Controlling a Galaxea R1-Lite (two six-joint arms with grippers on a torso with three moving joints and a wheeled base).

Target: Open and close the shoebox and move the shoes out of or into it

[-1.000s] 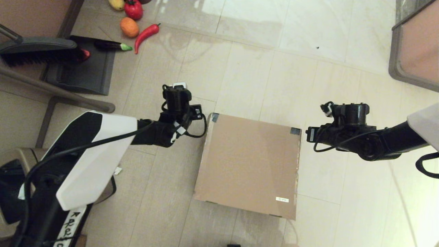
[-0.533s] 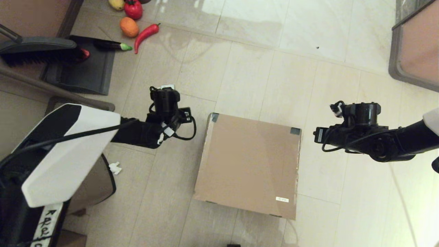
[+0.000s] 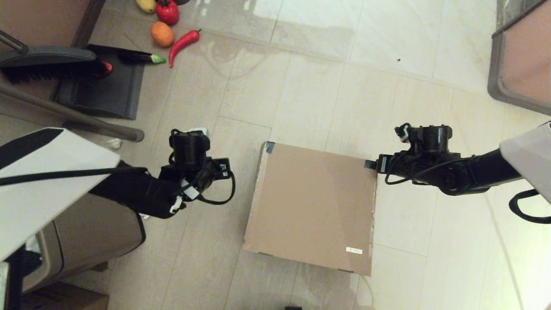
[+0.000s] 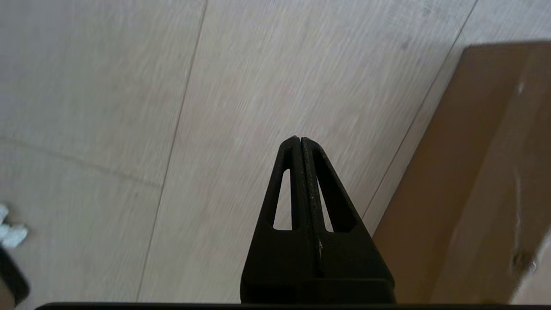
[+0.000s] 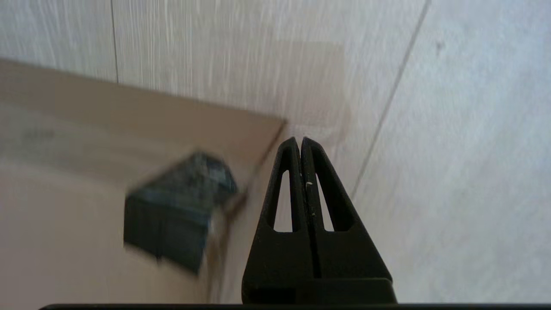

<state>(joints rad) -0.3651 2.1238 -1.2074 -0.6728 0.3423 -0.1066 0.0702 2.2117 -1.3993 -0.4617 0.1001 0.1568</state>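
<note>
The shoebox (image 3: 312,206) lies shut on the tiled floor, flap lid down, with dark tape patches at its two far corners and a small white label (image 3: 354,250) near the front right. No shoes are in view. My left gripper (image 3: 189,144) hangs over bare floor well left of the box, shut and empty; the left wrist view shows its closed fingers (image 4: 300,138) and the box's side (image 4: 473,172). My right gripper (image 3: 426,137) is shut and empty just beside the far right corner; its fingers (image 5: 300,138) stand close to the tape patch (image 5: 176,211).
A brown trash bin (image 3: 86,232) sits under my left arm. A dustpan (image 3: 103,86), brush (image 3: 47,64) and toy vegetables (image 3: 172,26) lie at the far left. A furniture edge (image 3: 499,64) fills the far right. A paper scrap (image 3: 114,143) lies on the floor.
My left arm has drawn back and leftward, away from the box. My right arm pulled slightly right, then came in to the box's far right corner. The box has not moved.
</note>
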